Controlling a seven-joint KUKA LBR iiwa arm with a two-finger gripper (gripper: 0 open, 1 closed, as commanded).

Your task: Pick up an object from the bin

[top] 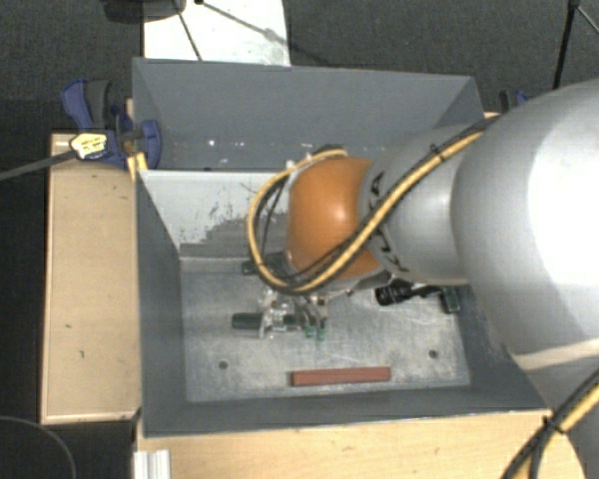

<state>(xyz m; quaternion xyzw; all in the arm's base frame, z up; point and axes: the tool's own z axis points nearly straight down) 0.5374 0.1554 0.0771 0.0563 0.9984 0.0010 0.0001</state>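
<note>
Camera view has the gripper [296, 321] low at the floor of the bin [160, 297], just behind the brown bar [339, 375] and toward its view-left end, under the arm's orange cover [324, 213]. Whether it is open or closed cannot be told, as the wrist hides much of it. The step looks like the grasp itself, or the instant before it. The likeliest target is a small dark piece [245, 320] lying behind and to the view-left of the bar's end, just beside the gripper; contact cannot be made out. The next move probably calls for centring on that piece, closing, and lifting straight up. The bar lies flat and apart, so it should not interfere. Black bits [394, 292] behind the bar's right end may be loose or belong to the wrist.
</note>
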